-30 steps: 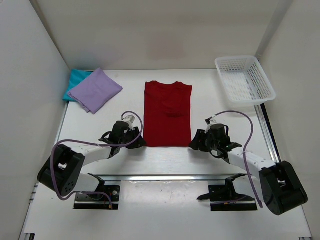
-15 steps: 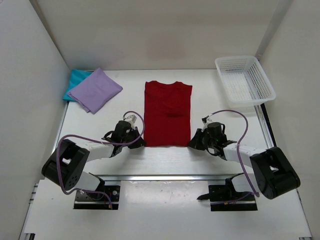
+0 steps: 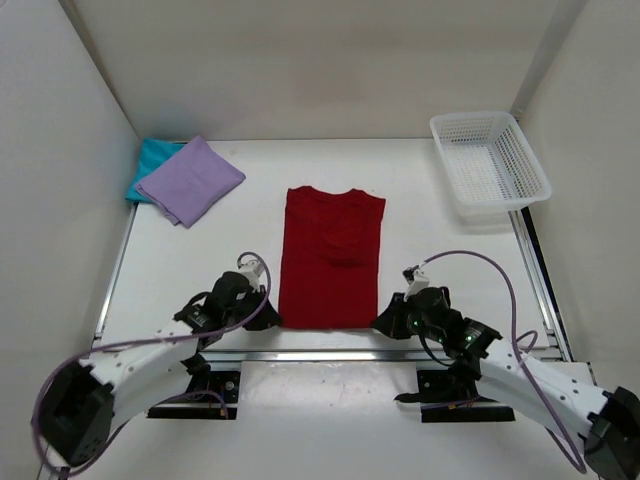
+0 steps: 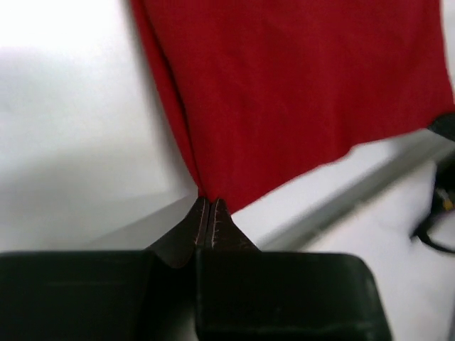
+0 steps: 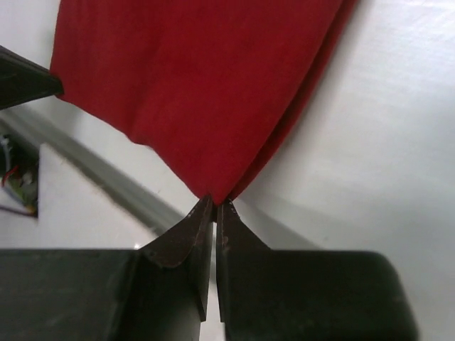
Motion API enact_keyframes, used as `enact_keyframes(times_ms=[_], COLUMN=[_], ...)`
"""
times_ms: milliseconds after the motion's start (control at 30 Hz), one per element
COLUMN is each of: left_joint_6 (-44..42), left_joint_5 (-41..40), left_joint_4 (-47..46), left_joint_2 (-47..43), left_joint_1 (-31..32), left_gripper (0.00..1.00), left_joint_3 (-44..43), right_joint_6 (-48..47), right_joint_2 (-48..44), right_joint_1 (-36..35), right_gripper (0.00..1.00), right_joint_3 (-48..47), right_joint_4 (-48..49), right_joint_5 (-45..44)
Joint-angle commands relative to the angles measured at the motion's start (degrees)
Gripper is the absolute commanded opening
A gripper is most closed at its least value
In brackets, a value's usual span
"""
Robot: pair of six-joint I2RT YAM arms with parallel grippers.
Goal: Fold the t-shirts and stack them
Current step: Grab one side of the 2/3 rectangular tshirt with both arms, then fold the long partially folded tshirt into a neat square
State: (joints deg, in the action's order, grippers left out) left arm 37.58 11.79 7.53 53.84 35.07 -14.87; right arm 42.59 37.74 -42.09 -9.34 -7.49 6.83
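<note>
A dark red t-shirt (image 3: pixel 331 255) lies lengthwise in the middle of the table, sleeves folded in, its hem at the near edge. My left gripper (image 3: pixel 272 320) is shut on the shirt's near left corner (image 4: pixel 213 186). The right gripper (image 3: pixel 383 322) is shut on the near right corner (image 5: pixel 217 188). Both corners are pinched at the fingertips, with the cloth stretched away from them. A folded lavender t-shirt (image 3: pixel 190 179) rests on a teal t-shirt (image 3: pixel 150 160) at the far left.
A white mesh basket (image 3: pixel 489 168) stands at the far right corner. A metal rail (image 3: pixel 320 354) runs along the near table edge just below the shirt's hem. White walls close in the left, back and right sides.
Both grippers have shut on the red shirt's near corners and pulled it toward the near edge. The arms have drawn back.
</note>
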Motion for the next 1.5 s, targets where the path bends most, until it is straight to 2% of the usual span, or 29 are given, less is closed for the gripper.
enact_keyframes(times_ms=[0, 67, 133, 233, 267, 300, 333, 400, 467, 500, 567, 700, 833, 967, 1033, 1067, 1133, 1167, 1200, 1267, 1300, 1333, 1400, 1433, 1467], left_joint_6=[2.5, 4.2, 3.7, 0.2, -1.2, -1.7, -1.6, -1.1, -0.3, 0.2, 1.4, 1.6, 1.0, 1.9, 2.9, 3.5, 4.6, 5.3, 5.2, 5.0, 5.3, 5.2, 4.2, 4.3, 3.8], left_joint_5=[0.7, 2.8, 4.4, 5.4, 5.6, 7.0, 9.3, 9.9, 10.5, 9.0, 9.2, 3.6, 1.1, 1.2, 1.1, 1.2, 3.1, 5.6, 6.6, 6.9, 6.1, 5.8, 4.8, 4.6, 4.6], left_joint_4=[14.0, 17.1, 18.7, 18.3, 16.9, 15.9, 13.5, 9.6, 4.1, 2.1, -0.7, -3.0, -0.5, 0.4, -1.4, -2.2, -4.5, -5.9, -5.7, -5.6, -6.5, -6.8, -9.5, -10.0, -10.3], left_joint_2=[-11.9, -16.5, -17.0, -12.1, -10.8, -7.7, -4.2, 1.2, 8.3, 10.1, 18.3, 30.2, 47.7, 57.3, 60.8, 61.4, 63.5, 63.8, 64.6, 63.9, 62.0, 59.9, 56.7, 54.9, 53.5], left_joint_1=[2.9, 1.5, -1.6, -5.3, -6.3, -8.8, -11.2, -13.3, -14.8, -15.3, -16.3, -17.0, -18.8, -21.2, -22.3, -23.0, -23.1, -24.2, -23.8, -23.9, -24.0, -23.4, -21.6, -20.1, -19.4], left_gripper=[0.00, 0.00, 0.00, 0.00, 0.00, 0.00, 0.00, 0.00, 0.00, 0.00, 0.00, 0.00, 0.00, 0.00, 0.07, 0.10, 0.24, 0.38, 0.57, 0.65, 0.67, 0.62, 0.48, 0.43, 0.41], left_joint_3=[0.0, -1.5, -7.2, -16.7, -18.4, -21.3, -23.6, -26.8, -30.1, -31.1, -35.8, -45.0, -60.4, -68.0, -69.3, -69.5, -70.2, -70.2, -71.4, -71.7, -70.8, -68.8, -66.0, -64.4, -63.5], right_joint_6=[8.0, 8.7, 7.3, 1.2, -2.7, -6.3, -8.2, -13.0, -15.2, -17.0, -18.8, -19.6, -20.2, -20.7, -20.9, -20.8, -20.7, -20.8, -20.9, -21.0, -22.2, -22.0, -22.9, -22.7, -22.2], right_joint_2=[-6.6, -6.7, -4.0, 0.9, 2.5, 4.7, 7.4, 11.8, 18.7, 20.8, 28.9, 42.4, 59.2, 70.2, 76.7, 78.0, 80.8, 81.7, 81.7, 80.5, 79.6, 77.7, 74.3, 71.4, 70.0], right_joint_1=[-6.8, -10.4, -11.8, -7.8, -3.6, 2.7, 5.7, 15.7, 19.1, 20.5, 23.4, 29.1, 31.6, 33.6, 33.8, 34.1, 34.0, 33.9, 33.7, 32.9, 32.9, 31.8, 30.5, 29.9, 28.1], right_gripper=[0.00, 0.00, 0.00, 0.00, 0.00, 0.00, 0.00, 0.00, 0.00, 0.00, 0.00, 0.00, 0.00, 0.00, 0.00, 0.00, 0.02, 0.08, 0.13, 0.40, 0.45, 0.54, 0.57, 0.54, 0.40], right_joint_3=[-1.5, -4.1, -8.0, -15.2, -17.8, -19.9, -21.9, -25.4, -29.8, -33.4, -38.6, -49.2, -60.9, -73.2, -77.4, -80.0, -84.1, -85.6, -86.3, -86.2, -85.4, -85.5, -81.6, -78.9, -73.6], right_joint_4=[-11.1, -12.9, -14.6, -14.4, -14.0, -12.7, -10.7, -8.3, -6.9, -6.6, -4.3, -1.0, 0.0, -2.2, -3.0, -3.3, -5.4, -6.0, -6.1, -6.1, -6.4, -6.9, -7.2, -5.5, -3.8], right_joint_5=[-6.6, -8.7, -9.8, -9.0, -7.2, -2.7, 2.0, 6.7, 7.9, 6.4, 8.5, 12.4, 13.6, 13.4, 13.6, 12.8, 12.1, 11.9, 10.8, 9.7, 8.9, 7.4, 5.5, 4.6, 4.3])
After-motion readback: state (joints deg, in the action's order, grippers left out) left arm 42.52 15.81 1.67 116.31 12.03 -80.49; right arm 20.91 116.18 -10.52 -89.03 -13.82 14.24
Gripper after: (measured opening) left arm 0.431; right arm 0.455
